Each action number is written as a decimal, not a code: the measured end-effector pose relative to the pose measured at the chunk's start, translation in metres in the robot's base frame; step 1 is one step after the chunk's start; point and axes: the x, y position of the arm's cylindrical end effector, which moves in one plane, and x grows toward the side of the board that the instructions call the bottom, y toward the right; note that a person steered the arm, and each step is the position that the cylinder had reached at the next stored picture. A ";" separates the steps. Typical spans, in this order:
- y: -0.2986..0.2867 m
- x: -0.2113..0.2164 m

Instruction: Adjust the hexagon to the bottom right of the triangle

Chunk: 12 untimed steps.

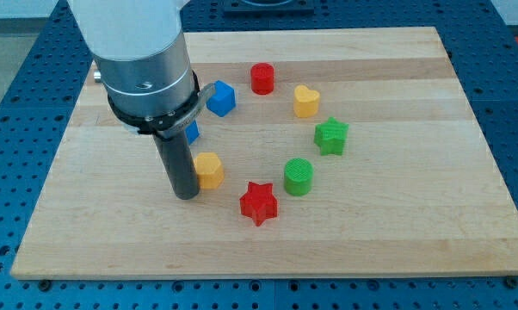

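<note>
My tip (pixel 186 195) rested on the wooden bench (pixel 397 232) just to the view's left of the yellow hexagon (pixel 209 170), touching or nearly touching it; the arm carried no jaws, only the rod. A blue block (pixel 192 131), its shape mostly hidden behind the rod, sat just above the hexagon. Further round lay a blue cube (pixel 221 99), red cylinder (pixel 262 78), yellow heart (pixel 305 101), green star (pixel 331 136), green cylinder (pixel 299 176) and red star (pixel 259 202).

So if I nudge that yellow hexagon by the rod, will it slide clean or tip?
The yellow hexagon looks squat and flat-based, so it will probably slide, not tip. With my tip at its left edge, an off-centre push may spin it. The wooden board looks smooth, so little drag.
</note>
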 end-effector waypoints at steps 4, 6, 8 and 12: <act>0.005 0.001; 0.006 0.002; 0.021 0.007; -0.072 0.001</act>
